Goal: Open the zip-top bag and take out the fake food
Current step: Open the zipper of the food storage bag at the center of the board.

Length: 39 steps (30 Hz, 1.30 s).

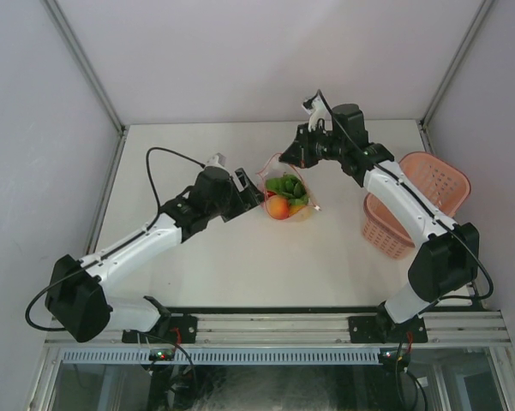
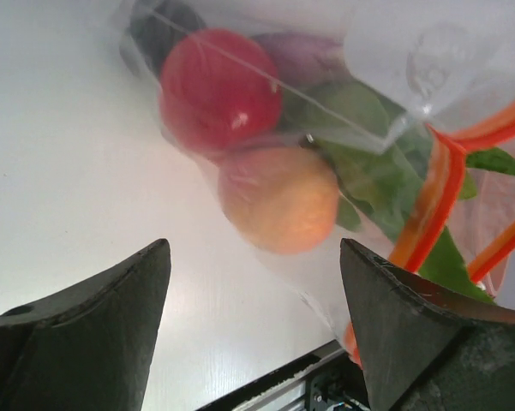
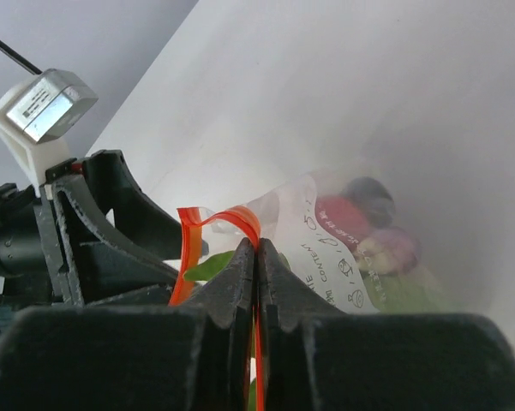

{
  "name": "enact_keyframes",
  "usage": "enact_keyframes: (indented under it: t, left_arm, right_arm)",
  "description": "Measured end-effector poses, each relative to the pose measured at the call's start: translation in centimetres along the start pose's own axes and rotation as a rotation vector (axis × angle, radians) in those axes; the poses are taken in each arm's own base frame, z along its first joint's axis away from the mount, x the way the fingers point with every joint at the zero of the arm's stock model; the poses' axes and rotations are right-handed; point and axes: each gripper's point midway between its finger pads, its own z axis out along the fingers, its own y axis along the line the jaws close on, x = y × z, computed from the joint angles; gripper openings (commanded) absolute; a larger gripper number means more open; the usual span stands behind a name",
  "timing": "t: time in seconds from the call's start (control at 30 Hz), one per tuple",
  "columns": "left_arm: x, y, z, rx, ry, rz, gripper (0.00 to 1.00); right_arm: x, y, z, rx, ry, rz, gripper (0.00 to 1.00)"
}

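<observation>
We find the zip-top bag (image 1: 298,208) midway on the bench (image 1: 240,265), the fake food (image 1: 279,205) inside it, the left pincer (image 1: 256,191) just left of it, the right pincer (image 1: 284,161) at its far edge, a basket (image 1: 428,184) well apart on the right.

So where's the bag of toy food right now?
From above, the zip-top bag is near the middle of the table. The right fingers are pinched shut on its orange zipper strip, and the open left fingers sit at its left side.

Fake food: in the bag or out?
In. Left wrist view shows the red fruit, orange fruit and green leaf inside the clear zip-top bag; right hand shut on its zipper strip.
</observation>
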Motion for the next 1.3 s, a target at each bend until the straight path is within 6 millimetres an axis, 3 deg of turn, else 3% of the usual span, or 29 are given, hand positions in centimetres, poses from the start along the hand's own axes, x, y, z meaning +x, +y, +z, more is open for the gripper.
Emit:
enact_keyframes:
  t: [0.3, 0.6, 0.7, 0.77, 0.87, 1.0, 1.13, 1.3]
  left_arm:
    - [0.0, -1.8, -1.4, 0.042, -0.002, 0.031, 0.77]
    - [-2.4, -6.6, -5.0, 0.271, -0.1, 0.021, 0.8]
    - [-1.7, -6.5, -3.9, 0.263, -0.062, 0.014, 0.76]
    - [-0.8, -5.7, -2.5, 0.22, -0.017, 0.008, 0.64]
    - [1.1, -4.0, -0.2, 0.142, 0.064, 0.001, 0.37]
    - [2.5, -2.8, 1.4, 0.083, 0.139, 0.014, 0.12]
    - [2.3, -4.1, 2.9, 0.108, 0.187, 0.03, 0.09]
    - [1.5, -7.5, 5.4, 0.189, 0.253, 0.06, 0.07]
  right_arm:
    - [-0.1, -0.2, -0.1, -0.001, -0.004, 0.0, 0.0]
    - [0.0, -0.2, 0.0, -0.007, 0.001, 0.002, 0.0]
    - [0.0, -0.2, 0.2, -0.01, 0.0, 0.001, 0.0]
    - [0.0, -0.3, 0.2, -0.011, 0.001, 0.001, 0.0]
    - [0.0, -0.2, 0.2, -0.012, 0.001, 0.001, 0.0]
    - [0.1, -0.2, 0.2, -0.016, 0.003, -0.015, 0.0]
    - [0.2, -0.5, -0.1, -0.024, 0.01, -0.037, 0.0]
    - [-0.6, -2.2, -1.8, 0.001, -0.007, -0.027, 0.0]
